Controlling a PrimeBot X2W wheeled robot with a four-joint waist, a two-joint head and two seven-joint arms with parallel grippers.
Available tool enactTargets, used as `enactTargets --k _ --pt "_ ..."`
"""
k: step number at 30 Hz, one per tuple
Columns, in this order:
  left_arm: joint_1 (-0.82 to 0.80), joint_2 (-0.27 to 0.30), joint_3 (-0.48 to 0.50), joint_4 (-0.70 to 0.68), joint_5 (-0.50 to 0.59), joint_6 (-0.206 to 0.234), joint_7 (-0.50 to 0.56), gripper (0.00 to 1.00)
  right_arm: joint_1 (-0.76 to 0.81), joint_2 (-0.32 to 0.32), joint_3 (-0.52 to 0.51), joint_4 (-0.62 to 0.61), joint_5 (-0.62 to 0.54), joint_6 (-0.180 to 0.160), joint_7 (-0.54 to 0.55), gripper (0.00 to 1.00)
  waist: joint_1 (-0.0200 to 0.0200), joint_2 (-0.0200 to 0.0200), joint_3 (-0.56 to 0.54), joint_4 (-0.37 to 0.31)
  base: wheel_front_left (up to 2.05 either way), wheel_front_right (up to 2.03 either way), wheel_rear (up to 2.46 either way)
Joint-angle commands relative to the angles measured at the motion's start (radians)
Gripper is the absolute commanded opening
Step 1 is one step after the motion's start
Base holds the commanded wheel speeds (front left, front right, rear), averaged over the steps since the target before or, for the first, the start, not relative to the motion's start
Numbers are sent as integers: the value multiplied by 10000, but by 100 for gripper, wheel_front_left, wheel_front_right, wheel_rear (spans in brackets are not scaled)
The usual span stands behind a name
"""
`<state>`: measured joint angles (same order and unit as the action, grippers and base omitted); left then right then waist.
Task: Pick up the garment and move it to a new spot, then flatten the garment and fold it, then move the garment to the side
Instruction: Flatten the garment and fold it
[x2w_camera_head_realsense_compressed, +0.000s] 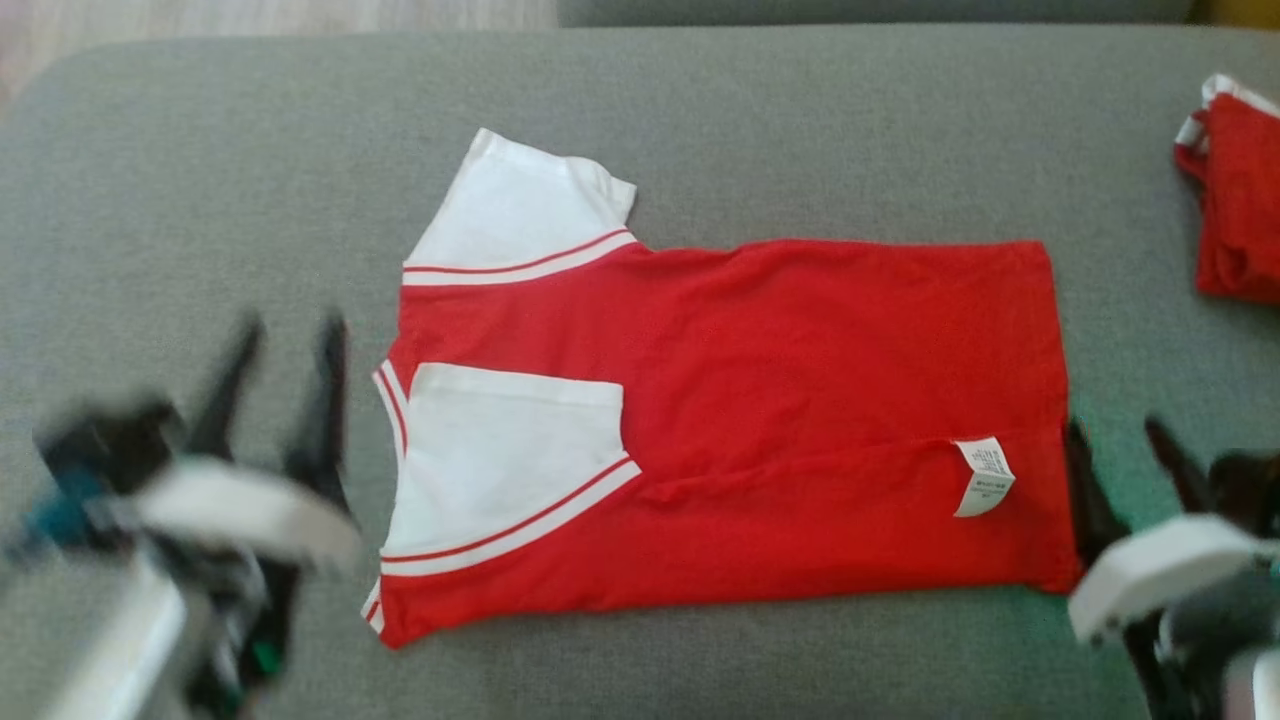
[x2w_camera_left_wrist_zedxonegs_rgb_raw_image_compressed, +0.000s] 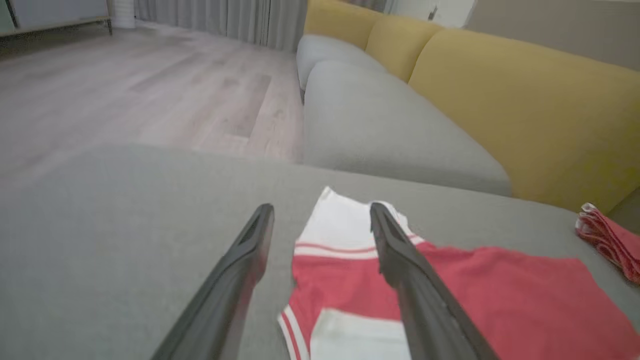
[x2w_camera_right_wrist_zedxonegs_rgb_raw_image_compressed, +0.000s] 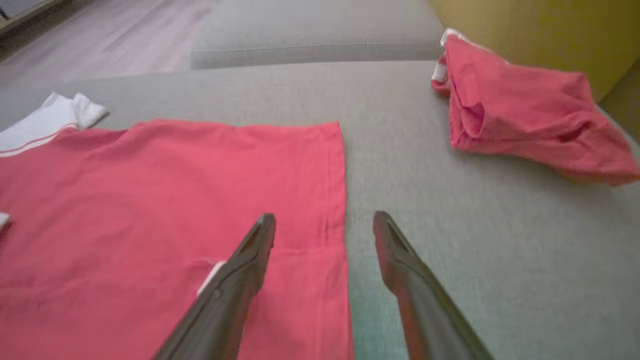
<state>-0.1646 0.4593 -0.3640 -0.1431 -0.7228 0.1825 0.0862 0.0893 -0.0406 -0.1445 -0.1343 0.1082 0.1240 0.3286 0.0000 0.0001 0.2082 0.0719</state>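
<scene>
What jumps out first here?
A red-and-white T-shirt lies flat across the middle of the grey sofa cushion, its near side folded over so a white care label shows. Both grippers stand open, holding nothing: the left gripper by the collar, the right gripper by the hem. A second red garment sits bunched at the far right.

Grey sofa seat (x2w_camera_left_wrist_zedxonegs_rgb_raw_image_compressed: 380, 120); yellow backrest (x2w_camera_left_wrist_zedxonegs_rgb_raw_image_compressed: 525, 100); pale wood floor (x2w_camera_left_wrist_zedxonegs_rgb_raw_image_compressed: 125, 90).
</scene>
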Motion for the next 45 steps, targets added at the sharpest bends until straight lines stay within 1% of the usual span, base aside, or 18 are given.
enactTargets --k 1,5,7,8,9,12,16,19,26,33,39,40,41,42,43,44,45 --pt "-1137 495 555 -382 147 -114 271 100 -629 -97 270 -492 -127 67 -80 100 0 -1 244 -160 0 0 0" --pt "-3145 1108 459 -22 311 -550 1444 100 -1600 -97 703 -564 -359 67 -37 100 0 -1 817 -515 0 0 0" --pt "-4090 1244 349 349 293 -863 1925 100 -2028 -97 928 -529 -471 67 16 100 0 -1 1151 -707 0 0 0" --pt "-4524 1289 293 613 329 -977 2111 100 -2232 -97 1024 -517 -484 67 28 100 0 -1 1306 -787 0 0 0" --pt "-4524 1289 293 613 329 -977 2111 100 -2232 -97 1024 -517 -484 67 28 100 0 -1 1306 -787 0 0 0" --pt "-5565 1324 76 1516 378 -1278 2643 100 -2792 -97 1375 -520 -488 67 -2 100 0 -1 1811 -1058 0 0 0" --pt "-6475 1337 -280 2740 523 -1658 3137 100 -3317 -97 1721 -496 -484 67 -70 100 0 -1 2431 -1395 0 0 0" --pt "-6927 1285 -458 3529 573 -1879 3316 100 -3590 -97 1879 -428 -508 67 -119 100 0 -1 2814 -1580 0 0 0" --pt "-7525 1228 -639 4780 727 -2116 3274 100 -3895 -97 2057 -253 -406 67 -338 100 0 -1 3397 -1989 0 0 0" --pt "-7695 1184 -840 5428 769 -2357 3199 100 -3918 -97 2107 32 -216 67 -600 100 0 -1 3558 -2163 0 0 0" --pt "-7694 1155 -1086 5766 686 -2490 3596 100 -4031 -97 2128 105 -167 67 -692 100 0 -1 3613 -2224 0 0 0" --pt "-7681 1150 -1121 5793 648 -2520 3670 87 -4055 -97 2135 108 -168 67 -701 100 0 -1 3615 -2229 0 0 0" --pt "-7667 1141 -1140 5814 597 -2542 3738 45 -4077 -97 2142 110 -165 67 -708 100 0 -1 3614 -2231 0 0 0" --pt "-7656 1137 -1171 5819 565 -2568 3797 29 -4101 -97 2143 113 -166 67 -714 100 0 -1 3608 -2226 0 0 0" --pt "-7646 1132 -1204 5813 548 -2594 3822 22 -4122 -97 2135 122 -173 67 -716 100 0 -1 3591 -2214 0 0 0" --pt "-7631 1116 -1229 5808 535 -2608 3819 0 -4139 -97 2121 138 -184 67 -711 100 0 -1 3560 -2195 0 0 0" --pt "-7608 1091 -1254 5793 528 -2621 3792 0 -4162 -97 2102 157 -202 67 -700 100 0 -1 3518 -2167 0 0 0"
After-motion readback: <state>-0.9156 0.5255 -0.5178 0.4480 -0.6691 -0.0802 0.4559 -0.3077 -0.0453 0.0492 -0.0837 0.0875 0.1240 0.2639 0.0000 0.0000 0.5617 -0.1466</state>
